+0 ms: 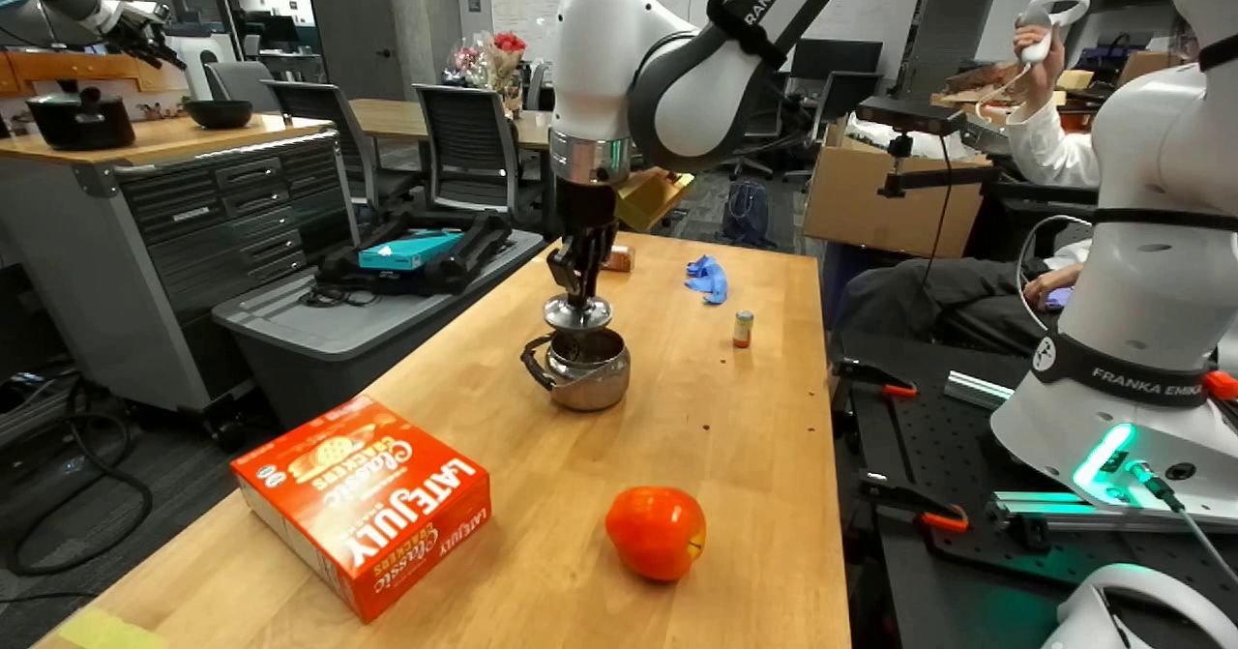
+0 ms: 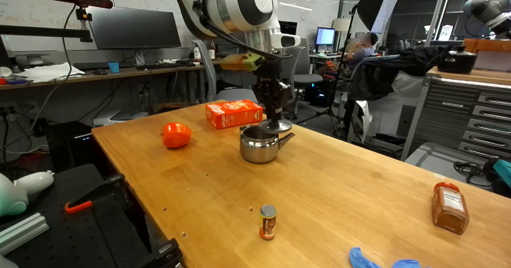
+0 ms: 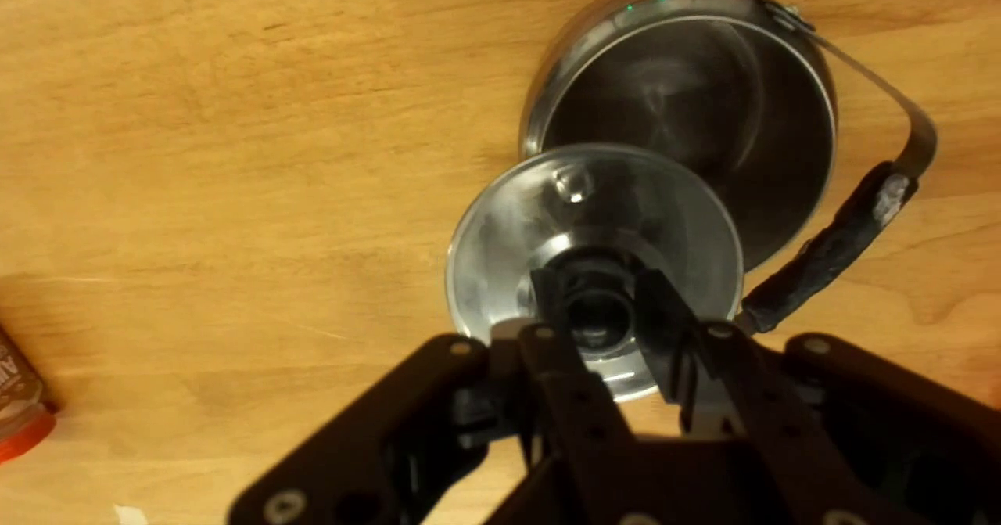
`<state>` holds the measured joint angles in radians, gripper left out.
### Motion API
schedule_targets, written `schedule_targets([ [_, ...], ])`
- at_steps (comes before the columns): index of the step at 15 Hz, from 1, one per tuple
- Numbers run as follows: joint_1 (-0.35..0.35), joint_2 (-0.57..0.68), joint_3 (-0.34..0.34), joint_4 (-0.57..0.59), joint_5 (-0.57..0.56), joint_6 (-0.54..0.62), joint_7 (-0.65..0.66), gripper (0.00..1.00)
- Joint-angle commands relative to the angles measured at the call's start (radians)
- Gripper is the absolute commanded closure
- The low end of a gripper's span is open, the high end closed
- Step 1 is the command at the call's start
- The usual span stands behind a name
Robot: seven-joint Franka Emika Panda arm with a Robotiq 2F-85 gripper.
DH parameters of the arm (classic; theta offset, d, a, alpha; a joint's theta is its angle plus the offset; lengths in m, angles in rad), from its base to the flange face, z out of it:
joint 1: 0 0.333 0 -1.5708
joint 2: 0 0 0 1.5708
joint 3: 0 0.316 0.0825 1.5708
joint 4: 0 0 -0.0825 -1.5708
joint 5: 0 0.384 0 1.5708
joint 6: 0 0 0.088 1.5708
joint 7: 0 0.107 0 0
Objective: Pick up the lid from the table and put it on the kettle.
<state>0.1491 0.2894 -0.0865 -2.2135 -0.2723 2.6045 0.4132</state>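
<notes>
The small shiny metal lid [image 1: 564, 314] hangs level from my gripper [image 1: 580, 286], a little above the steel kettle [image 1: 600, 390]. In the wrist view my gripper [image 3: 598, 290] is shut on the dark knob of the lid [image 3: 500, 235]. There the lid overlaps only the lower left part of the opening of the kettle [image 3: 688, 95], so it is off-centre. In an exterior view the lid [image 2: 275, 126] is over the spout side of the kettle [image 2: 257, 151], with its opening partly uncovered. The kettle stands upright on the table, its dark wrapped handle folded to one side.
A red cracker box [image 1: 363, 494] and a red-orange ball-like fruit [image 1: 658, 533] lie on the wooden table. A small can [image 2: 267, 222], a spice jar with a red cap [image 2: 450, 208] and a blue glove [image 1: 708, 280] are also on it.
</notes>
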Motion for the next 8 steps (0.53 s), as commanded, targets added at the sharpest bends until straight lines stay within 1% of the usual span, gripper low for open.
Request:
schedule_targets([
  [1, -0.002, -0.015, 0.024, -0.015, 0.006, -0.025, -0.061, 0.93],
  [8, 0.004, -0.028, 0.041, -0.062, -0.013, -0.017, -0.105, 0.93],
])
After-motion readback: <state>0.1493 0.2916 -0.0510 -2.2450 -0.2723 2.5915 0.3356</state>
